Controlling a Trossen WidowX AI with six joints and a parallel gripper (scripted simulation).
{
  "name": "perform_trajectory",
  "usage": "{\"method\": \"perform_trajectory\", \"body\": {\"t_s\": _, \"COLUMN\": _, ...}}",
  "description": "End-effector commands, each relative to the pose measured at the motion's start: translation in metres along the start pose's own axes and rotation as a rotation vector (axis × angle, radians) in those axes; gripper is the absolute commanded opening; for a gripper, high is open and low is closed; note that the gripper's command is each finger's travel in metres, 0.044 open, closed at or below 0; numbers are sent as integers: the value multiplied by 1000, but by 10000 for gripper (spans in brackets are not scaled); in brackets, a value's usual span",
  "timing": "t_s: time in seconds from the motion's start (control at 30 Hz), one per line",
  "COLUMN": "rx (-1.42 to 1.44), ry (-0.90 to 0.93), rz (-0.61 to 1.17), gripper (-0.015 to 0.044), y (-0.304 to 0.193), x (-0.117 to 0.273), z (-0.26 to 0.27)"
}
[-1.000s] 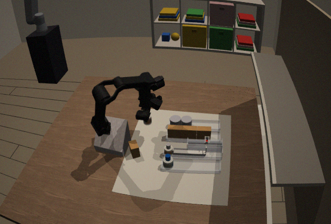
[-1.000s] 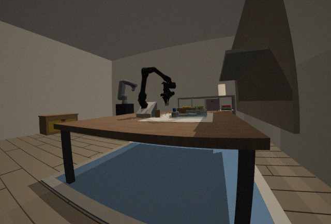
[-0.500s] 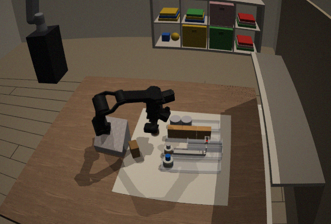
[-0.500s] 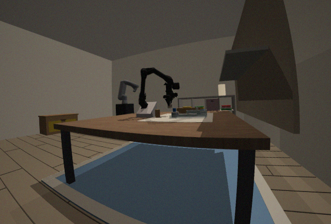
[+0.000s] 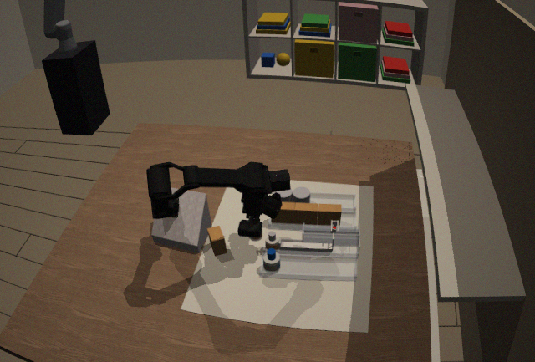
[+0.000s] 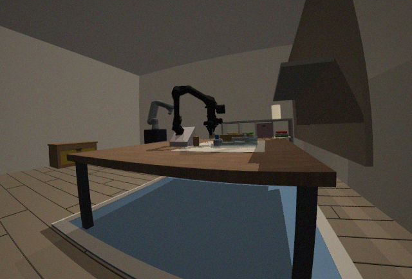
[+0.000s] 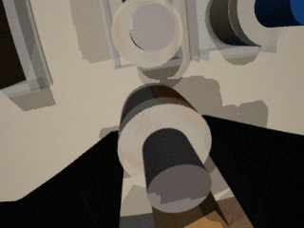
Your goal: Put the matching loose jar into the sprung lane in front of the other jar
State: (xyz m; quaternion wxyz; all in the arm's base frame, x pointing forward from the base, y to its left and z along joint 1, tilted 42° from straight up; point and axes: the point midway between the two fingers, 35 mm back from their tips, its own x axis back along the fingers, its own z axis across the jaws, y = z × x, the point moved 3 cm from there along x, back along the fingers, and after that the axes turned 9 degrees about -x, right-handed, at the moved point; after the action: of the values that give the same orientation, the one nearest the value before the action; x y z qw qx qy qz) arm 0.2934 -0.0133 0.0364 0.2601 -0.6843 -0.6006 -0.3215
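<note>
Your black WidowX arm rose from its base, bent over at the elbow and reached outward, its forearm sloping down to the wrist. From there your parallel-jaw gripper pointed down, raised above the tabletop. You had its two black fingers partway apart, one on each side of a jar and closed on it.

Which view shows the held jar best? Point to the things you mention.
The wrist view: the jar [image 7: 163, 138] fills its middle, pale shoulder and grey cap plain between the gripper's fingers. The top view shows only a sliver under the gripper [image 5: 251, 235] [image 6: 210, 132]; the exterior view, just a tiny, indistinct shape at the fingertips.
</note>
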Motion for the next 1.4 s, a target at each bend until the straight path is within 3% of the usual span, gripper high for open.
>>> {"method": "perform_trajectory", "body": {"t_s": 0.0, "rx": 3, "ry": -1, "rz": -11, "gripper": 0, "y": 3, "x": -1, "z": -3}}
{"method": "perform_trajectory", "body": {"t_s": 0.27, "rx": 3, "ry": -2, "rz": -11, "gripper": 0, "y": 3, "x": -24, "z": -4}}
{"method": "perform_trajectory", "body": {"t_s": 1.37, "rx": 3, "ry": -2, "rz": -12, "gripper": 0, "y": 16, "x": -24, "z": -2}}
